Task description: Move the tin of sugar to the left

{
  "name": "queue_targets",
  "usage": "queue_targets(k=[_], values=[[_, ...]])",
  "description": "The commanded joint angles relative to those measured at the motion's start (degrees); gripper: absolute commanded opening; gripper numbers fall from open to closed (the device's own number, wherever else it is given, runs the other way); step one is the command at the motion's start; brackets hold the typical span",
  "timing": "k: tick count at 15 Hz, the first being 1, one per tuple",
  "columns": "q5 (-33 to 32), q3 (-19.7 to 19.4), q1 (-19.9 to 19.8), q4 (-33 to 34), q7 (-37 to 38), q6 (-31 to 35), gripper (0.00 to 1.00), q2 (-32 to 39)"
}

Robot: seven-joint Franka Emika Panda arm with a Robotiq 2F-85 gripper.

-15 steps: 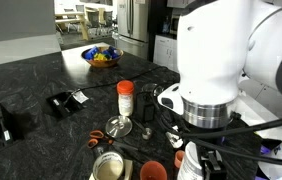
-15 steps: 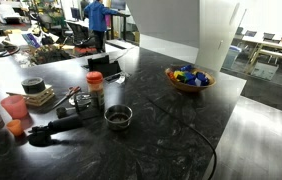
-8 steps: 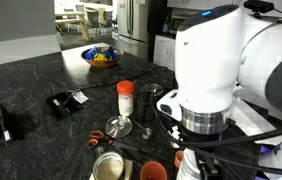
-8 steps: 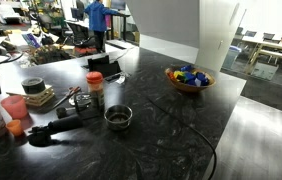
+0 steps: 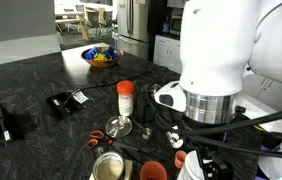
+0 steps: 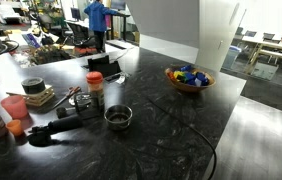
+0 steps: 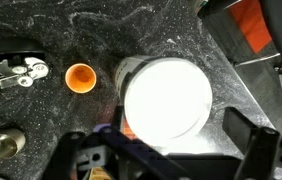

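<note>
Spread wide in the wrist view: gripper point(image 7: 167, 150), fingers point(image 7: 253, 148) standing to either side of the tin of sugar point(image 7: 167, 97). Apparently no longer pressing on its wall, though hard to judge from straight above with the pale top washed out by glare. Upright on the dark counter point(image 7: 111, 30), and tucked low under the arm in an exterior view point(image 5: 188, 168).

Could tip the tin if closed too high near the rim, being tall and narrow. Could shove it over rather than pinch it if closed off-centre. Crowded around, too: small orange cup point(image 7: 79, 77) just beside it, red cup point(image 7: 249, 25) near on the same side. Risks clipping a neighbour if carried leftward while low. Better lifted clear first, then set down gently.
</note>
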Motion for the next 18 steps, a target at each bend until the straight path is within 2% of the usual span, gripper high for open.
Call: queue_targets(k=[1,8,16,18], values=[[0.0,0.0,0.0,0.2,0.0,-0.2,1.0,0.2],[0.0,0.0,0.0,0.2,0.0,-0.2,1.0,0.3],[-5.3,-0.4,-0.7,1.9,1.3,-0.4,1.0,-4.2],[-7.6,-0.8,-1.5,1.2,4.5,-0.3,1.0,-5.9]])
